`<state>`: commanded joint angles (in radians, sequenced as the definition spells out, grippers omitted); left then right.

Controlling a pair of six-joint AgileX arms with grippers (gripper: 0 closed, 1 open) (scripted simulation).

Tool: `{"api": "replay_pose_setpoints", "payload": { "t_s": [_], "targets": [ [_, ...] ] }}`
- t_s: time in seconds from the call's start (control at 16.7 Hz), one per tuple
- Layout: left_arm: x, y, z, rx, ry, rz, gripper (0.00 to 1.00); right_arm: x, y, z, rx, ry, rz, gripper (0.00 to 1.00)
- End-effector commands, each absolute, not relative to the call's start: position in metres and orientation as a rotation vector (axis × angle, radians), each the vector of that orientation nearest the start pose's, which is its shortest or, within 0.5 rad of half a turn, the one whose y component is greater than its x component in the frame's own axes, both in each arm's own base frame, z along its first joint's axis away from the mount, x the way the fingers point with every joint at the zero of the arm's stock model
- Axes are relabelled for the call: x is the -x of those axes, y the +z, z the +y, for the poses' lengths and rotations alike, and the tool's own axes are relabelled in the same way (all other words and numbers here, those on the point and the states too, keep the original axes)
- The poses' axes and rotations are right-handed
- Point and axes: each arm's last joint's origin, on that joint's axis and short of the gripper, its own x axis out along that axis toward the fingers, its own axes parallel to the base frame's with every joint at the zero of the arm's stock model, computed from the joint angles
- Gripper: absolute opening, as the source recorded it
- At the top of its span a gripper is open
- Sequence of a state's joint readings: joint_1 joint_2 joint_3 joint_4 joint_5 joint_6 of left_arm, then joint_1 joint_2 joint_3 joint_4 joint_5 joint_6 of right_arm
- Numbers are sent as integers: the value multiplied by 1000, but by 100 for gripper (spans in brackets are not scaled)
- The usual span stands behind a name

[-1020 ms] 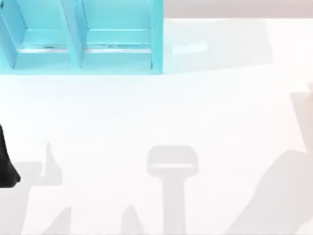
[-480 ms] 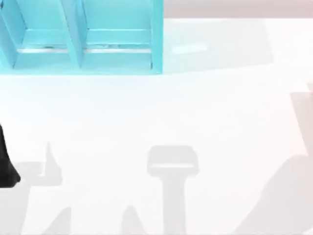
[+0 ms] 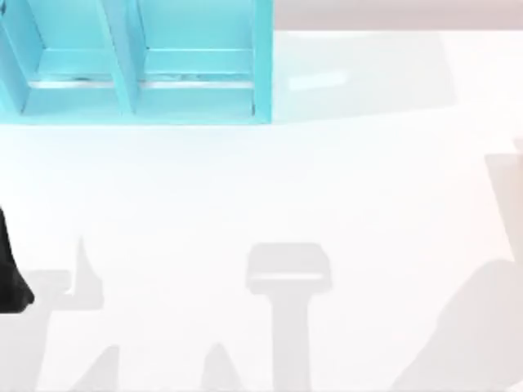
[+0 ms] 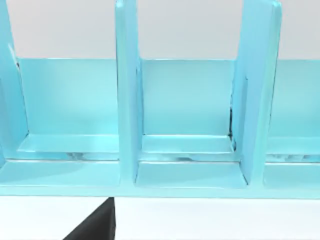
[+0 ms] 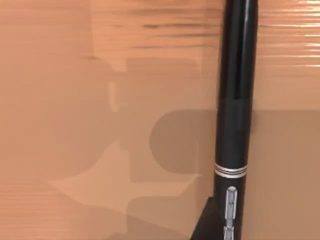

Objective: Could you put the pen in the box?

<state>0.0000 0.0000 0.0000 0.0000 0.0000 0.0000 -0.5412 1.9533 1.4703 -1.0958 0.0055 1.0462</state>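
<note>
Right gripper: pen (image 5: 235, 100) above tan surface | box (image 3: 139, 65) top-left

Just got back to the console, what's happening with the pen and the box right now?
The black pen with its silver band shows close up in the right wrist view, over a tan surface. The turquoise box with open compartments sits at the table's far left. The left arm waits at the left edge, its camera facing the compartments, where no pen lies yet.

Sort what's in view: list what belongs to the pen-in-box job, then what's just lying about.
Belongs to the job:
- pen, black with silver bands, in the right wrist view
- box, turquoise, divided into compartments, at the table's far left

Lying about:
- nothing else; just the white table
</note>
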Motion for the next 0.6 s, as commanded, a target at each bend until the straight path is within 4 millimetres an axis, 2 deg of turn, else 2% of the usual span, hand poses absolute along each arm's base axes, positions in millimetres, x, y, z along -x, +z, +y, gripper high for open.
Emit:
{"api": "replay_pose_setpoints", "payload": {
  "t_s": [0.24,0.6],
  "targets": [
    [-106,160,-1,0,0,0,100,-317,185,-187,-1213,-1224,1211,98],
    [-106,160,-1,0,0,0,100,-317,185,-187,-1213,-1224,1211,100]
  ]
}}
